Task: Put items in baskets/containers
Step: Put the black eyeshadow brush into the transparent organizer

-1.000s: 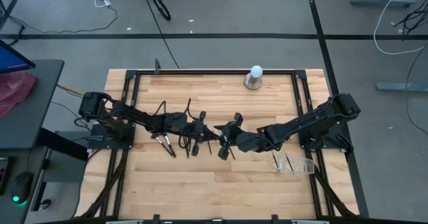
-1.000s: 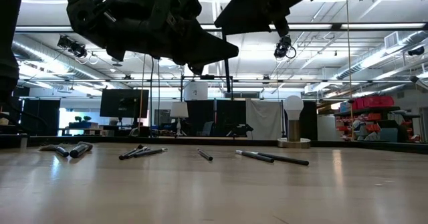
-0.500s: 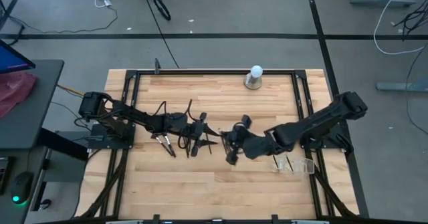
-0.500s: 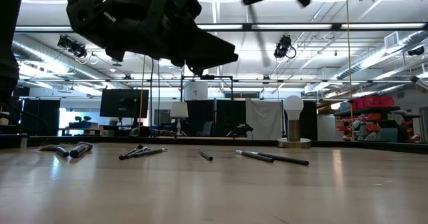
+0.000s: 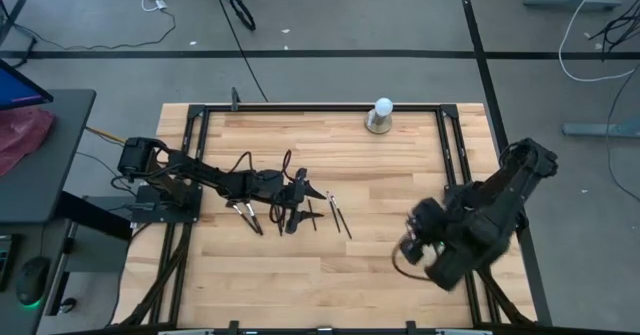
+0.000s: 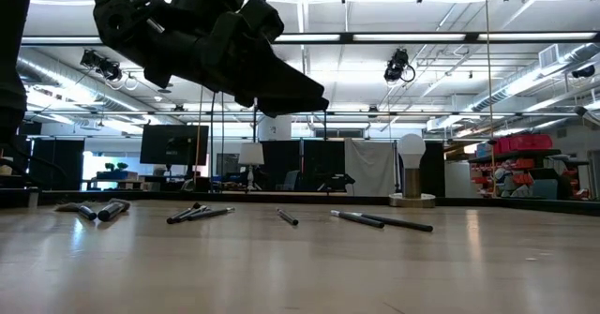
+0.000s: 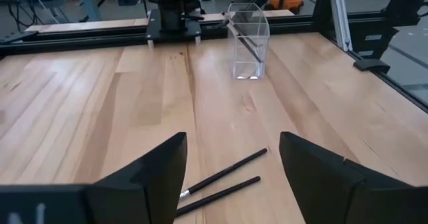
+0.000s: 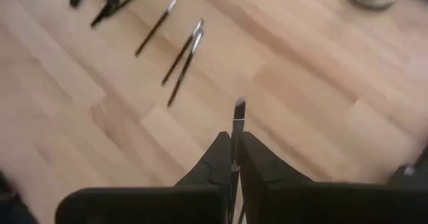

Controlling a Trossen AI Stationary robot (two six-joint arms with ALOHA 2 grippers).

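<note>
Several dark makeup brushes (image 5: pixel 285 215) lie flat on the wooden table left of its middle, and two more (image 5: pixel 338 218) lie just to their right. My left gripper (image 7: pixel 231 144) hangs open above those two (image 7: pixel 221 180) and touches nothing. The clear container (image 7: pixel 249 40) stands on the table toward the near right, with a thin dark brush slanting inside it. In the high view my right arm covers the container. My right gripper (image 8: pixel 234 147) is high over the near right part of the table (image 5: pixel 408 247), shut on one brush. My right gripper pinches a thin dark brush by its handle (image 8: pixel 234 140) between the two fingers. The brush runs along the fingers, and its end (image 8: pixel 239 107) sticks out past their tips. The fingers slant down from above, and the brush is lifted clear of the table.
A white ball on a round metal base (image 5: pixel 381 115) stands at the table's far edge, right of the middle. Black frame rails (image 5: pixel 450 145) run along the table's sides. Bare wood (image 5: pixel 330 275) lies across the near middle.
My right gripper has drawn away from my left gripper at the table's middle. It has swung toward the near right corner, rising and turning, with the brush lifted clear. The brushes on the table lie as before.
</note>
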